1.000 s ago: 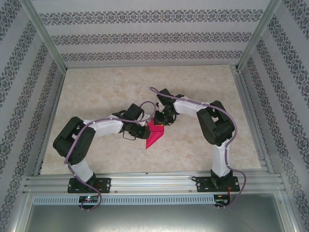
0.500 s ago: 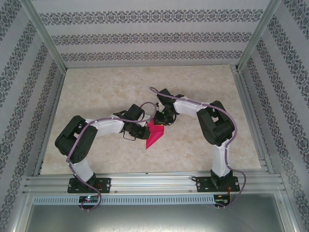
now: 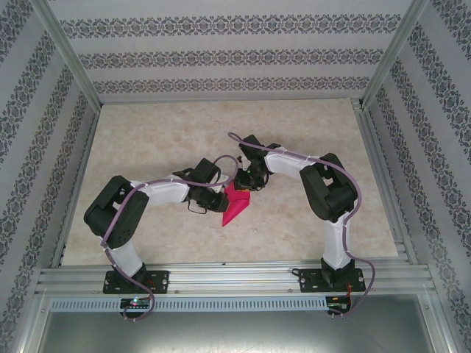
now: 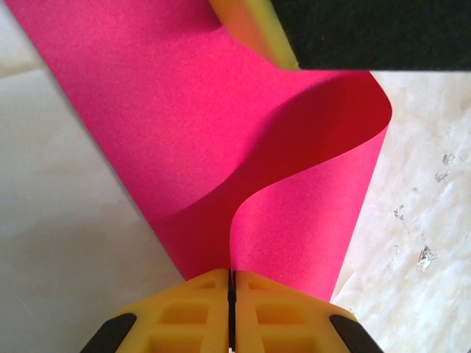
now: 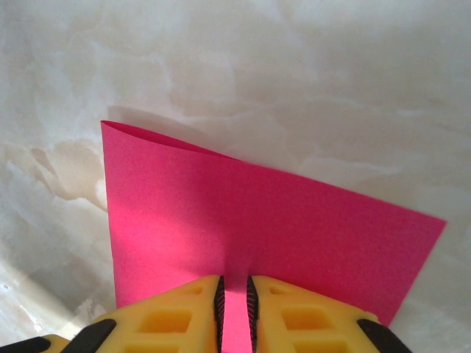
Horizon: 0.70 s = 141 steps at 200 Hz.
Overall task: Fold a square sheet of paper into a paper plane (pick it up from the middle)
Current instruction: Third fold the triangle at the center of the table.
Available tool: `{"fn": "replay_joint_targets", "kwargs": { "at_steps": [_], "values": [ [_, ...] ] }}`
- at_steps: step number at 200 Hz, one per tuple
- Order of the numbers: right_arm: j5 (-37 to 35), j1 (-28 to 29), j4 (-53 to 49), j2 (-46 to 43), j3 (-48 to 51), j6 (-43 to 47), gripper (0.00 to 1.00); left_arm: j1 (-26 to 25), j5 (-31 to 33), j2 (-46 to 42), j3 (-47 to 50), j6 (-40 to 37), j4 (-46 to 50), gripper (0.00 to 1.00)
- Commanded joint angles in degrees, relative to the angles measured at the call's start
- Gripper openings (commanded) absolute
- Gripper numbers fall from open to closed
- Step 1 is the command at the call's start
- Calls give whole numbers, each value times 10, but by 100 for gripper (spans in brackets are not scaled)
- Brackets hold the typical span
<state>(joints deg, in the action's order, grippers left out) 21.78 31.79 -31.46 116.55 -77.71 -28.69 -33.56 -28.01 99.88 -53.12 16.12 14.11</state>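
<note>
The square sheet of paper (image 3: 235, 206), magenta-pink and folded narrower, lies between both grippers at the middle of the table. My left gripper (image 3: 221, 201) is shut on its near edge (image 4: 230, 273); from there the sheet (image 4: 221, 125) curls upward and away. My right gripper (image 3: 246, 185) comes in from the far right, and one of its yellow fingers (image 4: 254, 29) shows at the top of the left wrist view. Its jaws (image 5: 235, 288) stand a narrow gap apart with pink paper (image 5: 243, 213) lying below them. No finished paper plane is in view.
The marble-patterned tabletop (image 3: 309, 132) is ringed by an aluminium frame (image 3: 221, 276) and patterned walls. Both arms reach inward and nearly meet over the paper. Small shiny specks (image 4: 427, 254) lie on the table to the right of the sheet.
The left arm's elbow shifted very slightly to the right a second ago. The paper and both grippers have stayed where they were.
</note>
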Motion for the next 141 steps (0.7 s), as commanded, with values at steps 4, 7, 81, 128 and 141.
{"fn": "replay_joint_targets", "kwargs": {
  "at_steps": [4, 7, 81, 128, 141],
  "values": [
    [-27, 8, -16, 12, 15, -10, 19, 10, 3, 8, 4, 3, -12, 11],
    [-27, 8, -16, 12, 15, -11, 19, 10, 3, 8, 5, 4, -13, 11],
    [-32, 7, -4, 8, 32, -25, 17, 10, 14, 1, 21, 20, -31, 11],
    [-29, 7, -4, 6, 32, -26, 17, 10, 12, 6, 21, 19, -31, 11],
    [-30, 7, -4, 7, 31, -26, 17, 10, 16, 9, 17, 20, -26, 11]
  ]
}}
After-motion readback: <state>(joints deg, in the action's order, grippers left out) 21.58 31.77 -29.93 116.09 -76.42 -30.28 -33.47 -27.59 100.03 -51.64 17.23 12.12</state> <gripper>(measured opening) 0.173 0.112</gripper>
